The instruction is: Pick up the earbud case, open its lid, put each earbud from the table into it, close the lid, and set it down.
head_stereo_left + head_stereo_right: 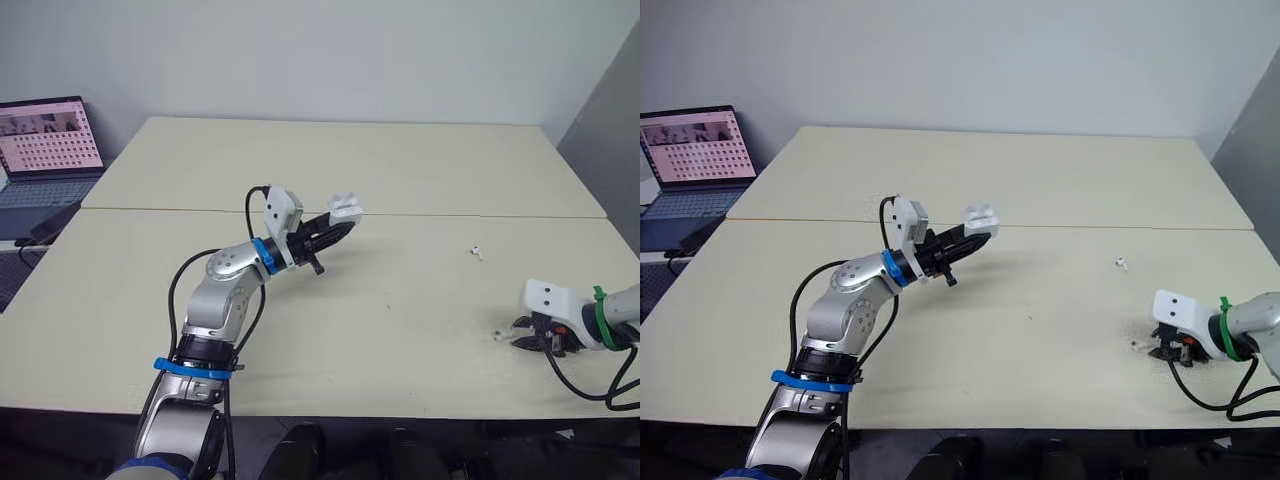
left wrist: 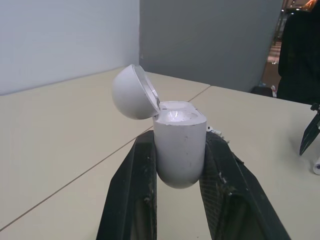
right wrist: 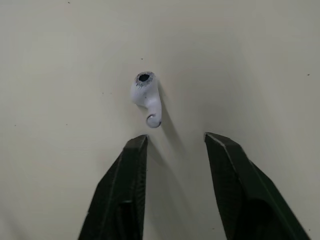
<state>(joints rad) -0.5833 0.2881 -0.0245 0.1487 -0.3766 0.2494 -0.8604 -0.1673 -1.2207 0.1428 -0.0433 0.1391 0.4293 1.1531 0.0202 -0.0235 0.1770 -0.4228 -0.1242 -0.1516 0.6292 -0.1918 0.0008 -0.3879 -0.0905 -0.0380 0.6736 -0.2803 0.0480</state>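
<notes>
1. Alignment is mattering most right now: my right end effector (image 3: 175, 137) is hovering open just above the desk (image 1: 400, 160), both black fingers spread and gripping nothing.
2. The near earbud (image 3: 146, 97) is lying flat on the desk just ahead of the fingertips, closer to one finger than the other. I am judging that I should be shifting sideways until it sits between them before lowering.
3. I am planning to close across the rounded bulb rather than the thin stem, and gently, since so small and smooth a piece could be skidding away or squirting out under a hard pinch.
4. The second earbud (image 1: 477, 251) is lying farther back on the desk, well apart from this one, so I am leaving it for the following pass.
5. My left end effector (image 2: 178, 136) is gripping the earbud case (image 2: 179, 155) by its body over the middle of the desk, with the lid (image 2: 129, 92) swung open. I am aiming to hold it level, with the wells facing up for the drop.
</notes>
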